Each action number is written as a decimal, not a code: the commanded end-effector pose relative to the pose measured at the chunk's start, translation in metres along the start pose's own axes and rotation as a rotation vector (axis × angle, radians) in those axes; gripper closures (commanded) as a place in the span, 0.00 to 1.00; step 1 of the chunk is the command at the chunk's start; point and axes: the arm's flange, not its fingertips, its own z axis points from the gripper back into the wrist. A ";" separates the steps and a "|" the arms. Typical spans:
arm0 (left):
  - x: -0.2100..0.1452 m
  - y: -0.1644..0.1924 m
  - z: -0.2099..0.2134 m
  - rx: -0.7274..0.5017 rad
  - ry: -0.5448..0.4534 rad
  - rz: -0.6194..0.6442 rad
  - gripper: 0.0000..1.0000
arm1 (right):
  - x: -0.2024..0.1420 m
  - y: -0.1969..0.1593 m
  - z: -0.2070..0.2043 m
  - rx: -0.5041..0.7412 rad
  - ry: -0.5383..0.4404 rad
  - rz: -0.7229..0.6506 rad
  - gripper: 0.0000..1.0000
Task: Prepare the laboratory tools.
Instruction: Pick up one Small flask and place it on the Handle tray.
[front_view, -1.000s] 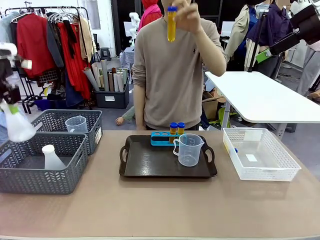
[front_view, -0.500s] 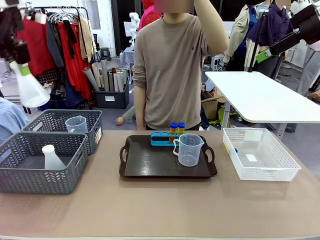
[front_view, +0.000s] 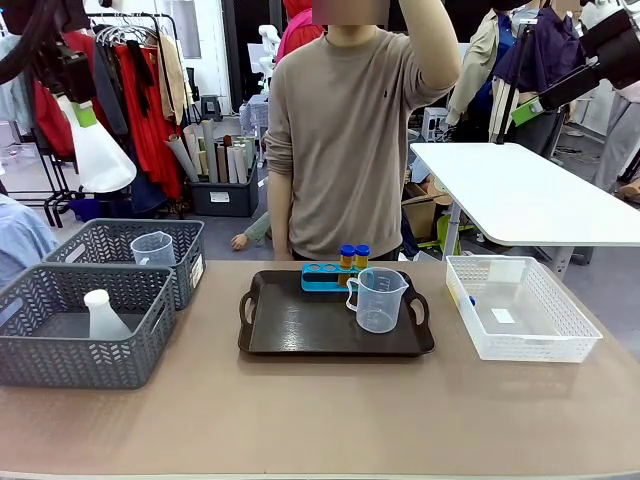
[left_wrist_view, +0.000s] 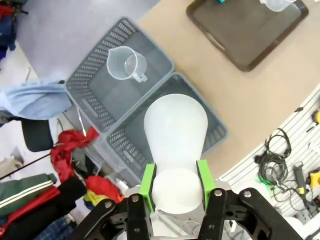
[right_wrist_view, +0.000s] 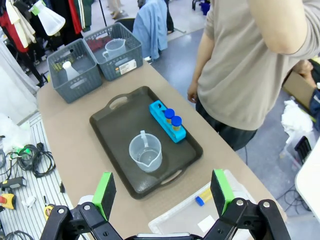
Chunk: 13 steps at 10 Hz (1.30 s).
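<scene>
My left gripper (front_view: 83, 112) hangs high at the far left, above the grey baskets, shut on the neck of a translucent white conical flask (front_view: 100, 160). Its green pads (left_wrist_view: 148, 179) clamp that flask (left_wrist_view: 175, 130). Another flask (front_view: 103, 315) stands in the near grey basket, and a clear beaker (front_view: 152, 248) sits in the far one. On the dark tray (front_view: 300, 325) stand a handled beaker (front_view: 378, 298) and a blue rack (front_view: 322, 275) holding two amber blue-capped tubes (front_view: 353, 257). My right gripper (right_wrist_view: 163, 192) hovers open high at the far right, holding nothing.
Two grey mesh baskets (front_view: 60, 360) stand at the table's left. A white mesh basket (front_view: 520, 340) at the right holds a small amber tube (right_wrist_view: 202, 196). A person stands behind the tray with one arm (front_view: 430, 40) raised. Bare tabletop runs along the near edge.
My left gripper has carried the flask upward and to the right. The person's hand with a yellow tube has risen out of the top of the picture.
</scene>
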 end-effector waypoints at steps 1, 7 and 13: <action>-0.002 0.002 0.001 0.006 -0.003 0.023 1.00 | 0.002 0.001 0.000 0.007 -0.009 0.003 0.00; 0.050 -0.046 -0.021 0.030 -0.020 -0.169 1.00 | 0.002 0.001 0.000 0.007 -0.009 0.003 0.00; 0.114 -0.091 -0.070 -0.071 -0.097 -0.290 1.00 | 0.002 0.001 0.000 0.007 -0.009 0.003 0.00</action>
